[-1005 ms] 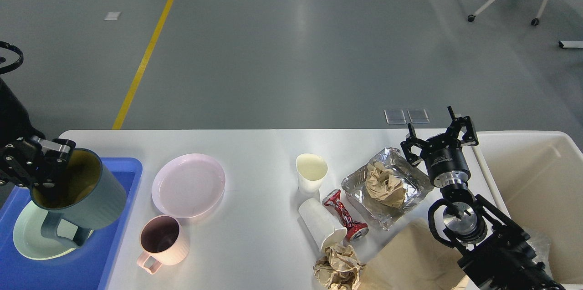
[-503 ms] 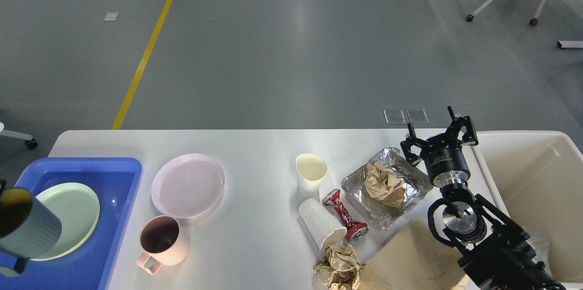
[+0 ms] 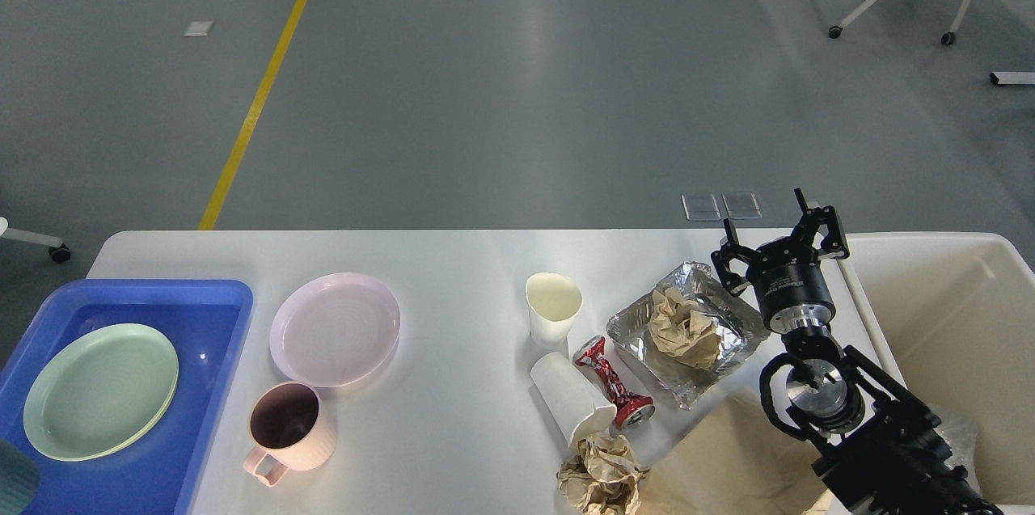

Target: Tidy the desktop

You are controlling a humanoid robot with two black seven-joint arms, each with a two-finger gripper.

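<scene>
The white desktop [image 3: 453, 264] carries dishes on its left half and rubbish on its right. A pink plate [image 3: 334, 329] and a pink mug [image 3: 287, 424] stand beside the blue tray [image 3: 236, 297], which holds a green plate [image 3: 101, 391]. A sliver of a grey-blue mug [image 3: 14, 476] shows at the bottom left corner. My left gripper is out of view. My right gripper [image 3: 776, 232] stands open and empty at the desktop's right end, just behind a foil tray [image 3: 732, 321] with crumpled brown paper [image 3: 683, 327] in it.
An upright paper cup [image 3: 553, 306], a toppled paper cup [image 3: 572, 398], a crushed red can [image 3: 612, 382], a paper ball [image 3: 598, 479] and a brown paper bag [image 3: 728, 458] lie mid-right. A cream bin [image 3: 954, 313] sits against the desktop's right edge.
My left arm, holding the grey-blue mug over the blue tray, has dropped down and left out of view; only the mug's edge remains. The right arm has not moved.
</scene>
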